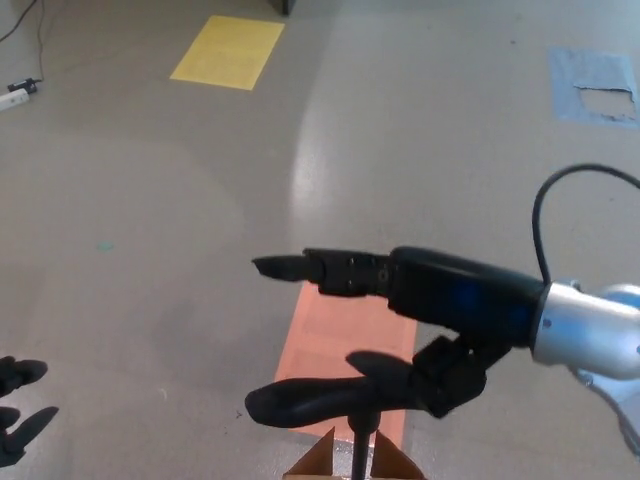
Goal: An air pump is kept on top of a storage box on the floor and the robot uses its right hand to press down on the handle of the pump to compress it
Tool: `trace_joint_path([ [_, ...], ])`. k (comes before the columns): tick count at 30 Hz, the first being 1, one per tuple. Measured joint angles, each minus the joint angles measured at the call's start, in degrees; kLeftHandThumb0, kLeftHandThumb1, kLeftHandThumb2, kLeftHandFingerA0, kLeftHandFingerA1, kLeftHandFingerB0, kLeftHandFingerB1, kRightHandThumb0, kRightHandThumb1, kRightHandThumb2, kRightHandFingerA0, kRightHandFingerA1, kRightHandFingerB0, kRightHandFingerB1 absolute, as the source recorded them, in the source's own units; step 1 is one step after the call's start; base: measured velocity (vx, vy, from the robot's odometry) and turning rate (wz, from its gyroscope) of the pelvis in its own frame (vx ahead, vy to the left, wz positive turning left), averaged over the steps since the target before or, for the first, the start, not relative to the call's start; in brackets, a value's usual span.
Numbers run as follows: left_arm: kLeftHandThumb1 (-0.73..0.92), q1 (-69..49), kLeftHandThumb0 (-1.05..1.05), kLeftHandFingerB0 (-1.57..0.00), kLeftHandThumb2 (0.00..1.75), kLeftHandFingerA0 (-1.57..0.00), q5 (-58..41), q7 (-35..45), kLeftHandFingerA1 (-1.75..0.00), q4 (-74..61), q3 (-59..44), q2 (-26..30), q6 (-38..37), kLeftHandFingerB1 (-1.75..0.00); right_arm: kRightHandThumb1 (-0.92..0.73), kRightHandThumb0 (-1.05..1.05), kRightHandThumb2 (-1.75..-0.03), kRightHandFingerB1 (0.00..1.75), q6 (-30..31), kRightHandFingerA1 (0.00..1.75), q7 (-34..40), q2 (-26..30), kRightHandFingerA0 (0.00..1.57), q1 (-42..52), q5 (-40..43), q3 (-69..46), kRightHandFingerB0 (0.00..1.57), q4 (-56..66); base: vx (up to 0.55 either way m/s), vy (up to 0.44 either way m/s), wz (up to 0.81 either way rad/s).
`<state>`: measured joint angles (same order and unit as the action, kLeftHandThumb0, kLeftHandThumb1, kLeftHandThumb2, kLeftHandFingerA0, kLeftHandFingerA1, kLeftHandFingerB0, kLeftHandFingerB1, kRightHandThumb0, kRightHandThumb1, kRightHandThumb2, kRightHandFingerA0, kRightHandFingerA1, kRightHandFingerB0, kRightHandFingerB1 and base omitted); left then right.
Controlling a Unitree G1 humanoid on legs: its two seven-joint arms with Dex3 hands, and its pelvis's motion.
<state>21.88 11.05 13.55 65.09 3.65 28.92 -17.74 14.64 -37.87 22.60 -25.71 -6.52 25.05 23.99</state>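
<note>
The pump's black T-handle [310, 400] shows at the bottom centre on its thin shaft [360, 452]. Below it are the brown cardboard flaps of the storage box [322, 462]. My right hand [440, 300] reaches in from the right, just above the handle's right half. Its fingers [310, 270] point straight left, and its thumb [385, 368] lies against the top of the handle. The hand is open and nothing is wrapped in it. At the lower left edge only the spread fingertips of my left hand [20, 408] show, holding nothing.
An orange mat [335, 340] lies on the grey floor behind the pump. A yellow sheet [228, 52] lies far back on the left, a blue patch [595, 85] far back on the right, and a cable with a plug [18, 92] at the left edge.
</note>
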Motion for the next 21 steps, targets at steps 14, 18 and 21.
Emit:
trace_joint_path([
  [14, 0.84, -0.6, -0.64, -0.16, 0.64, -0.27, 0.0, 0.0, -0.34, 0.2, 0.1, 0.0, 0.0, -0.28, -0.63, -0.90, -1.02, 0.07, -3.6, 0.13, 2.1, -1.9, 0.00, 4.2, -4.1, 6.1, 0.00, -11.6, 0.00, 0.000, 0.00],
  [18, 0.84, -0.5, -0.63, -0.17, 0.64, -0.26, 0.0, 0.0, -0.34, 0.3, 0.1, 0.0, 0.0, -0.28, -0.62, -0.91, -1.02, 0.06, -5.7, 0.10, 3.3, -3.5, 0.00, 4.7, -5.2, 7.7, 0.00, -18.5, 0.00, 0.000, 0.00],
  [21, 0.84, -0.5, -0.64, -0.17, 0.64, -0.26, -0.1, 0.0, -0.34, 0.3, 0.0, 0.0, 0.0, -0.28, -0.61, -0.91, -1.03, 0.08, -6.6, 0.11, 4.3, -5.1, 0.00, 4.1, -6.8, 9.4, 0.00, -24.1, 0.00, 0.000, 0.00],
])
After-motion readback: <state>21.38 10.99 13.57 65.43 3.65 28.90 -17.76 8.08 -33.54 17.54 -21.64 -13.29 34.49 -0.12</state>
